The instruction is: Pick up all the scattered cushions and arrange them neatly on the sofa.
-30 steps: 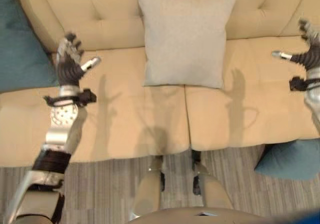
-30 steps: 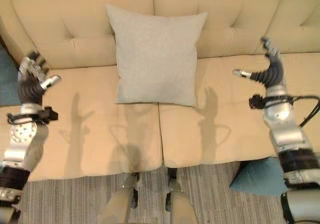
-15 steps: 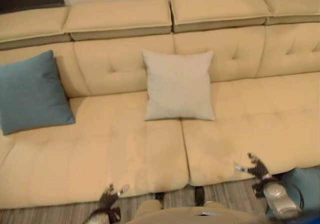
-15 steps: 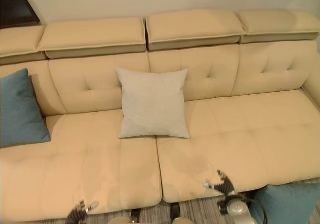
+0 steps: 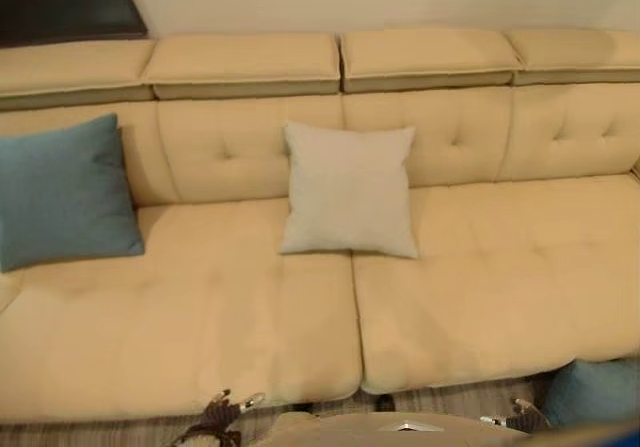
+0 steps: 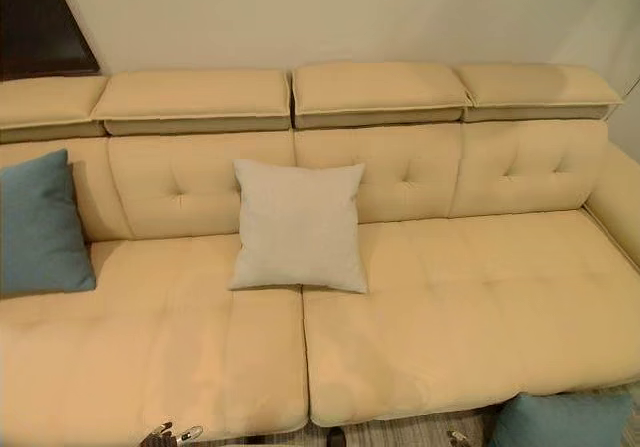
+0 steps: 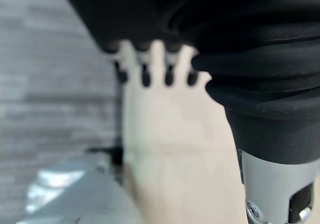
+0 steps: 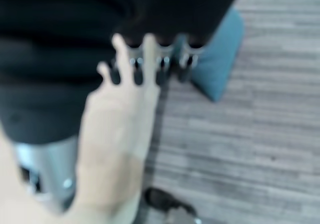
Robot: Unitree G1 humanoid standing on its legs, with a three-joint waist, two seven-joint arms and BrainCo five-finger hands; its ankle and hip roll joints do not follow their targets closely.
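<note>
You face a long beige sofa [image 6: 420, 317]: a grey cushion [image 6: 298, 227] and a teal cushion [image 6: 38, 225] lean on its backrest, another teal cushion [image 6: 560, 423] lies on the floor [image 8: 260, 134]. Your left hand [image 5: 222, 413] and right hand [image 5: 520, 415] hang low, fingers spread, holding nothing.

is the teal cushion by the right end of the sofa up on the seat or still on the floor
On the floor. The teal cushion lies on the grey plank floor, below the front edge of the sofa seat.

Soft warm light; blurred wrist views.
</note>
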